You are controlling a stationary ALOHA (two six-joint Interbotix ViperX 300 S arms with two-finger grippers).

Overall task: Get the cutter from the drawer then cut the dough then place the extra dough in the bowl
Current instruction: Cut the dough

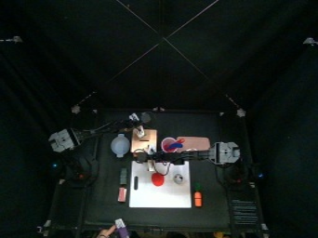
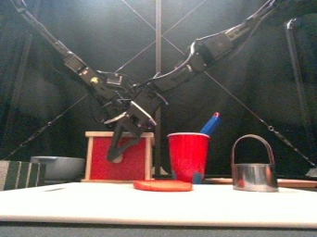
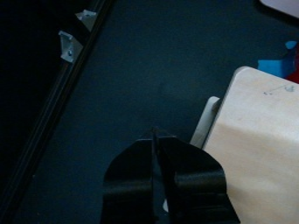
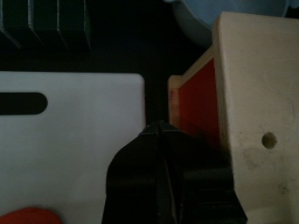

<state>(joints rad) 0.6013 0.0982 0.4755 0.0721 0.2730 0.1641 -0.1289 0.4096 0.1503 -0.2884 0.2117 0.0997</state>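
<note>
The cutter [image 2: 254, 165] stands upright at the right end of the white board [image 2: 74, 199], with the red dough disc [image 2: 164, 185] to its left. Behind them, at the wooden box [image 2: 120, 155], the right claw [image 4: 158, 127] is pinched together against the red drawer front [image 4: 193, 96]. The left claw [image 3: 153, 133] is also together, over bare surface [image 3: 128, 79] beside the box.

The left arm [image 2: 74, 65] is slanting down from the upper left and the right arm [image 2: 205, 46] from the upper right. Both are reaching to just left of centre, where their wrists are bunching close together. The left gripper [image 3: 153, 136] is pointing down on the far side, its jaws pressed together on nothing. The right gripper [image 4: 156, 129] is hanging nearer the front, its jaws likewise closed to a point and empty.
</note>
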